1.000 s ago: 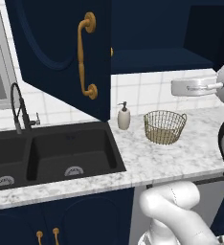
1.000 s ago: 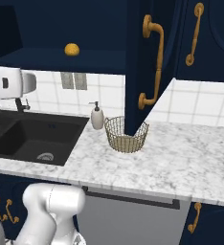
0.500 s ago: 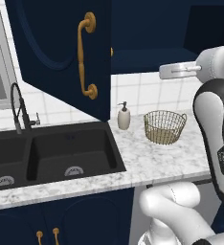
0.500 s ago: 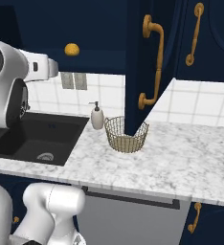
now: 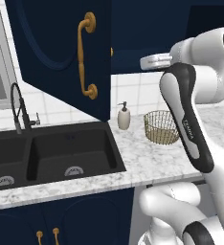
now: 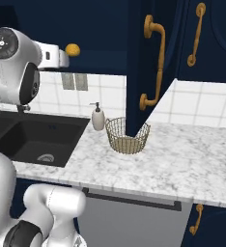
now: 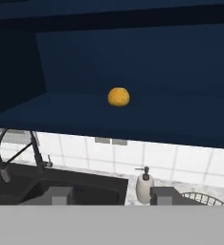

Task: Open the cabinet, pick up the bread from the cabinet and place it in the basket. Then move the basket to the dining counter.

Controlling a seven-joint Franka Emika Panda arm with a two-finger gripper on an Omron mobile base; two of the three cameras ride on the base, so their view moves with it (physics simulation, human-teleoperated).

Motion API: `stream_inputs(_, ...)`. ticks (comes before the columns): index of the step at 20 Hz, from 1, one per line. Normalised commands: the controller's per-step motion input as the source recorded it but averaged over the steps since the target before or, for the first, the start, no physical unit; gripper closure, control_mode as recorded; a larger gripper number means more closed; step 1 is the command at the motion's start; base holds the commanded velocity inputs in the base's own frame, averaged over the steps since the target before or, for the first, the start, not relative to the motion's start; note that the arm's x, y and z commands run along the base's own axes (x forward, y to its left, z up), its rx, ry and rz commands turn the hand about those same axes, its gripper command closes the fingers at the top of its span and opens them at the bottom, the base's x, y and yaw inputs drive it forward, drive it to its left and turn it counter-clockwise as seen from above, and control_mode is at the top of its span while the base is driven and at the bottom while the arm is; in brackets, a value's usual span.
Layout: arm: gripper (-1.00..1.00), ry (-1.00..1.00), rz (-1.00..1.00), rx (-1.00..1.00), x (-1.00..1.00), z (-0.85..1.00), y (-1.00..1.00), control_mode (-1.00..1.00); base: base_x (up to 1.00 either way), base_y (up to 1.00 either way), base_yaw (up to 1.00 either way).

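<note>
The navy wall cabinet (image 5: 51, 52) stands with both doors swung open. On its dark shelf lies the bread (image 7: 118, 96), a small golden-orange lump, also seen as the bread (image 6: 72, 49) from the right. My gripper (image 7: 111, 196) is open and empty, pointing at the bread from in front of and slightly above the shelf, short of it. From the right, the gripper (image 6: 65, 58) sits just left of the bread. The wire basket (image 6: 127, 136) rests empty on the marbled counter below, by the right door's lower edge. The dining counter is out of view.
A soap bottle (image 6: 98, 118) stands left of the basket, next to the black double sink (image 5: 51, 153) with its dark faucet (image 5: 18, 107). The open door (image 6: 144, 62) hangs over the counter above the basket. The right cabinet door (image 6: 206, 38) is open.
The arm has swung up and toward the open cabinet. The hand now sits in front of the bread, short of it. Basket, bottle and doors have not moved.
</note>
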Motion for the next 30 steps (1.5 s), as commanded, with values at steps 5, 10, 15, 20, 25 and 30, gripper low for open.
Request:
stream_inputs(5, -1.00, 0.08, 0.07, 0.02, 0.67, 0.00, 0.00, -1.00, 0.00, 0.00, 0.00)
stream_inputs(10, -1.00, 0.02, 0.01, 0.00, 0.57, -0.02, 0.16, -1.00, 0.00, 0.00, 0.00)
stream_inputs(15, -1.00, 0.00, -0.06, 0.00, 0.35, -0.08, 0.31, -1.00, 0.00, 0.00, 0.00)
stream_inputs(20, -1.00, 0.03, 0.00, 0.00, 0.47, -0.06, 0.03, -1.00, 0.00, 0.00, 0.00)
stream_inputs(25, -1.00, 0.00, 0.00, 0.00, 0.52, -0.03, 0.13, -1.00, 0.00, 0.00, 0.00)
stream_inputs(30, -1.00, 0.00, -0.03, 0.00, 0.45, -0.11, 0.23, -1.00, 0.00, 0.00, 0.00)
